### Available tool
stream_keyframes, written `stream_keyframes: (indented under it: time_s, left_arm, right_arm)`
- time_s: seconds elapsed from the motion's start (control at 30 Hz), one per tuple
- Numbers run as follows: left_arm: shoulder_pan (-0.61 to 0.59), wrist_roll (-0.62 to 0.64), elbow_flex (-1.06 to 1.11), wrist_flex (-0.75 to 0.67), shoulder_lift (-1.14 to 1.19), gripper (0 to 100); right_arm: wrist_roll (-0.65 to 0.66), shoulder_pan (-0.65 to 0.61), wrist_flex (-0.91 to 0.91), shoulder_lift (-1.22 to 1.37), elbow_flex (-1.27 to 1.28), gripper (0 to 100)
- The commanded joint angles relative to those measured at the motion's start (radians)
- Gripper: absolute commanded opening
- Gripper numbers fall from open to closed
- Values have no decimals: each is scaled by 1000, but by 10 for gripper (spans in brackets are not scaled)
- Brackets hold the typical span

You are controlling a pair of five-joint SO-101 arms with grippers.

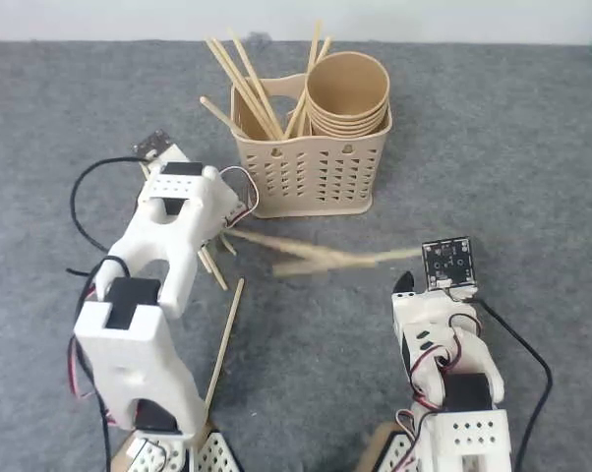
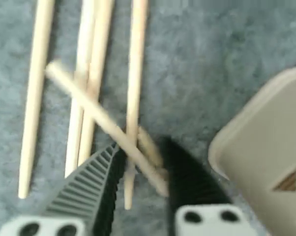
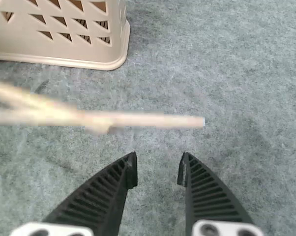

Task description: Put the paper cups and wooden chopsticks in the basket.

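- Left gripper has its jaws closing on a small bunch of chopsticks. The bunch pokes out sideways above the carpet in front of the basket, with its far ends just ahead of the right gripper
- Right gripper's jaws are spread with nothing between them, and it sits low over the carpet
- Handling, my guess: the sticks are light, stiff, thin and smooth, so a bunch grabbed at one end wants to fan out and swivel in the jaws. I'd grab nearer the middle, or let the other arm steady the free end
- Cups look light and easy to crush, so take them by the rim with a soft squeeze. They already sit nested in the basket though, in the compartment nearer the right arm
- Counts: one stack of cups, about five or six rims — can't be sure
- Basket sticks: roughly six, leaning out of the other compartment
- Bunch: two, maybe three, can't tell which
- Loose sticks on the carpet under the left gripper: four in the left wrist view
- The high view has a single stick lying beside the left arm — probably one of those four
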Motion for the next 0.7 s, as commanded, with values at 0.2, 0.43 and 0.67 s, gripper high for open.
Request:
stream_keyframes:
  time_s: [0.2,0.43,0.67]
  left_arm:
    - [-3,-54,-18,87,3,11]
    - [-9,-57,-13,157,-144,11]
    - [-12,-130,-12,250,-400,11]
  right_arm:
    - [18,4,2,-22,21,152]
    - [18,4,1,-22,21,152]
    - [18,4,1,-22,21,151]
